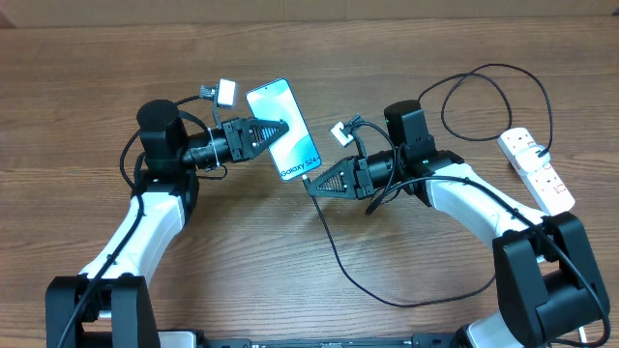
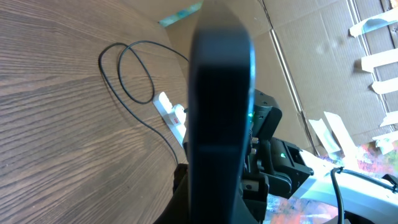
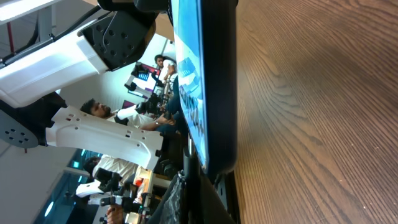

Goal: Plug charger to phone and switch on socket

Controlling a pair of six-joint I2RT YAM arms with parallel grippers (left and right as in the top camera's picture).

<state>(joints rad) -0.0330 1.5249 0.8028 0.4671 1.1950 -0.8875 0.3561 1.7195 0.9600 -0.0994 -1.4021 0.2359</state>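
Now the phone (image 1: 283, 130) is mid-table between both arms, and its dark edge blocks a strip down the middle of each wrist view. The left gripper (image 1: 274, 130) reaches in level, clamped on its long edge. The right gripper (image 1: 311, 183) pinches the charger (image 1: 340, 263) tip at the phone's lower end. The cable loops to the socket (image 1: 538, 170), far right.

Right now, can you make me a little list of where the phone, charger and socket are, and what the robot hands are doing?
phone: held by the left gripper, screen facing up
right gripper: at the phone's lower end, seemingly pinching the charger tip
charger: black cable looping over the table toward the socket
socket: white strip on the table, far right
plugged into phone: cannot tell
socket switch: too small to tell
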